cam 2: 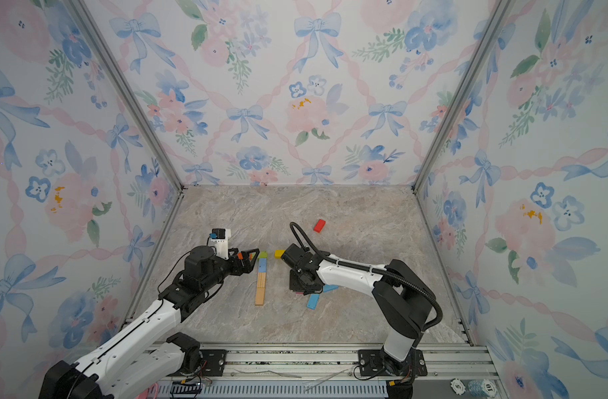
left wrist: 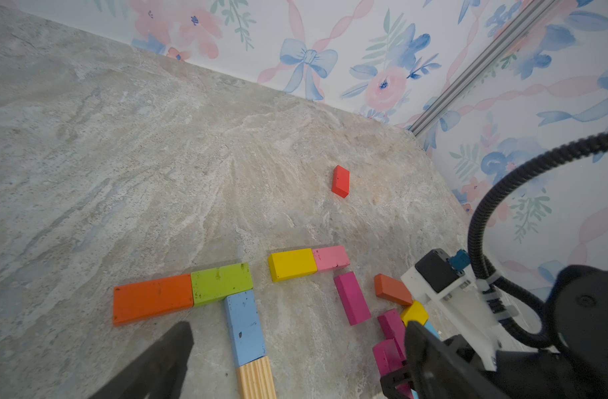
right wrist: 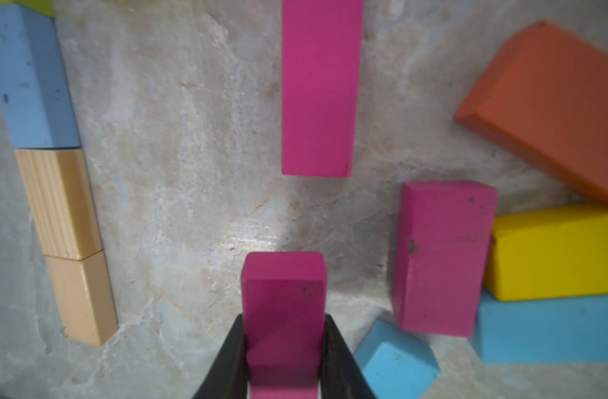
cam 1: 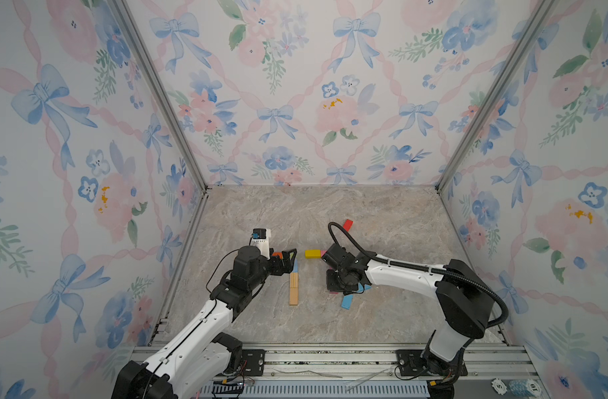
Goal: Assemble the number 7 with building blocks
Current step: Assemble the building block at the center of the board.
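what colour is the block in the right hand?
Magenta. The right hand is shut on the block; it shows best in the right wrist view.

The left arm (cam 1: 199, 321) is held stretched forward and inward, its jaws spread wide; the right arm (cam 1: 399, 273) is folded inward (wrist tipped downward), its jaws clamped on a magenta block (right wrist: 283, 300).

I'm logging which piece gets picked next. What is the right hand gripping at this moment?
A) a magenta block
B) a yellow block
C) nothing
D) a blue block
A: the right wrist view shows the right hand shut on a magenta block, clamped at both of its sides.
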Robot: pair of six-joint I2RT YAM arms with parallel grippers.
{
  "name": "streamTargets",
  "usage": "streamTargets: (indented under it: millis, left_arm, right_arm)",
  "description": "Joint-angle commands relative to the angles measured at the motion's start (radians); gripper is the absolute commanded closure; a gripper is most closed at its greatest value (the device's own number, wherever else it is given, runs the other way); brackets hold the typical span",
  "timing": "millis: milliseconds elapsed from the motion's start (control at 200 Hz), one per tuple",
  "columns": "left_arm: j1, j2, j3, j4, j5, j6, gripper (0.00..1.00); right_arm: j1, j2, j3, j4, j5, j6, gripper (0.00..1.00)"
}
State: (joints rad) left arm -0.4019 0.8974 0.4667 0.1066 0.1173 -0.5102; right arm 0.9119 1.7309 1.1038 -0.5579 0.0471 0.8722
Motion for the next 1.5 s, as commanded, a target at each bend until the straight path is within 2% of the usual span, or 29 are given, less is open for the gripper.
streamTargets:
  millis: [0,295,800,1495]
  left_arm:
    - [0.015,-0.008,-0.032,0.014,0.029,-0.003,0.02]
    - [0.035,0.014,-0.036,0.011,0.046,0.015,0.02]
    - [0.042,0.057,-0.055,0.074,0.053,-0.005,0.02]
    - [0.049,0.077,-0.055,0.085,0.058,0.012,0.02]
  right_arm:
    - [0.002,0.020,0.034,-0.028,0.049,0.025,0.75]
    - [-0.030,0.108,0.084,-0.057,-0.008,-0.035,0.75]
    - [-0.066,0.182,0.134,-0.159,0.004,-0.124,0.76]
    - [-0.079,0.226,0.168,-0.143,-0.021,-0.131,0.76]
